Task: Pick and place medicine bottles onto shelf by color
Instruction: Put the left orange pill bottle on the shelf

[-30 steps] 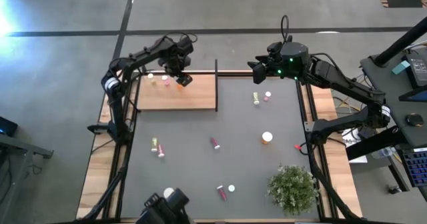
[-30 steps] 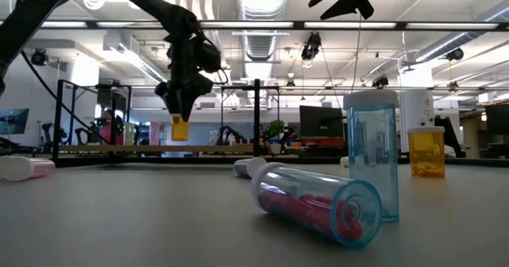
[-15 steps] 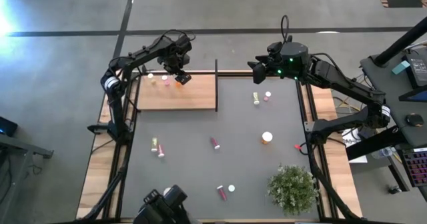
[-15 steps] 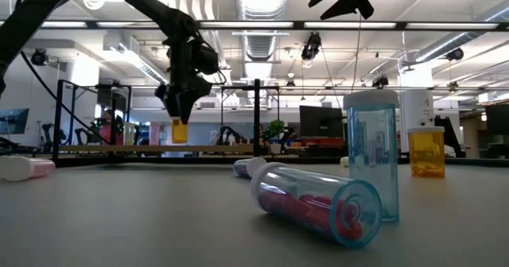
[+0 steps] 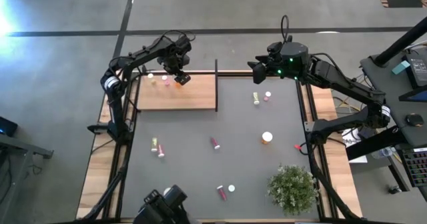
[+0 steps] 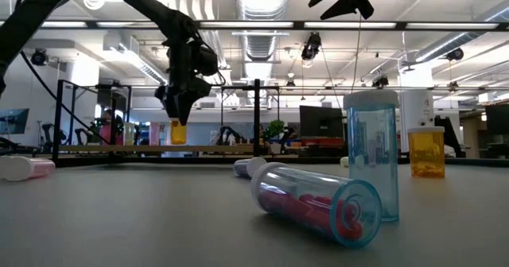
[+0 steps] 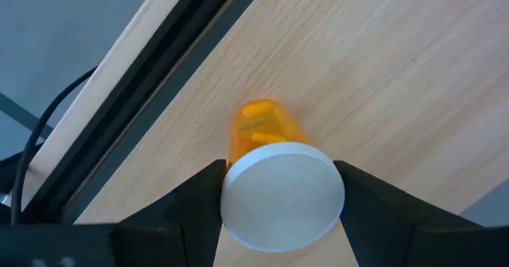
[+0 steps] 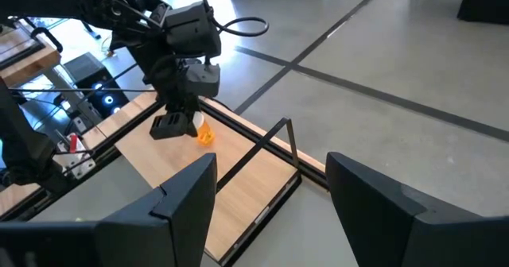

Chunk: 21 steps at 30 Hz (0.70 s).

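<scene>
Bottle work is just begun. The left gripper (image 5: 180,79) clamps an orange bottle (image 7: 265,128) over the shelf (image 5: 193,96), upper left in the high view. Two bottles (image 5: 157,79) stand there. Many more (image 5: 215,143) lie on the table (image 5: 193,164). The right gripper (image 5: 255,71), upper middle, waits, jaws apart.

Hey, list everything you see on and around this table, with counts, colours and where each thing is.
Light-wood rectangular shelf board: one, tan, table's far left corner.
Small white-capped bottles on the shelf: two, pale, along its far edge.
Orange white-capped medicine bottle: one, held over the shelf.
Loose medicine bottles: about eight, pink, yellow-green and orange, scattered on the dark tabletop.
Bushy green plant: one, near right corner.
Left end effector: one, dark, gripping the orange bottle.
Right end effector: one, dark, open, above the table's far edge.
</scene>
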Available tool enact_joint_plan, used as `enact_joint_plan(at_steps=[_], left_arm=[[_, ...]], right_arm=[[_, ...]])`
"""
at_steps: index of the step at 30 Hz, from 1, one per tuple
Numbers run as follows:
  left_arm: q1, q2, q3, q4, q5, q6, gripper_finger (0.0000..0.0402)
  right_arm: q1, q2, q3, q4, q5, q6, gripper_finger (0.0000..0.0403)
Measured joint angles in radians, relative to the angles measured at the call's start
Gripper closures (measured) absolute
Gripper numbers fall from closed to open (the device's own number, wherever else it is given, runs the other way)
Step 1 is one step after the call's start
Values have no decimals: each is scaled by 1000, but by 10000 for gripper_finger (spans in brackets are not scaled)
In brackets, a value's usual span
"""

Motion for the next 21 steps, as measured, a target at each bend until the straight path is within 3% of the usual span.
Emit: enact_joint_plan(at_steps=[21], left_arm=[[-1, 0, -5, 21, 60, -10, 201]], right_arm=[[0, 0, 0, 0, 0, 0, 177]])
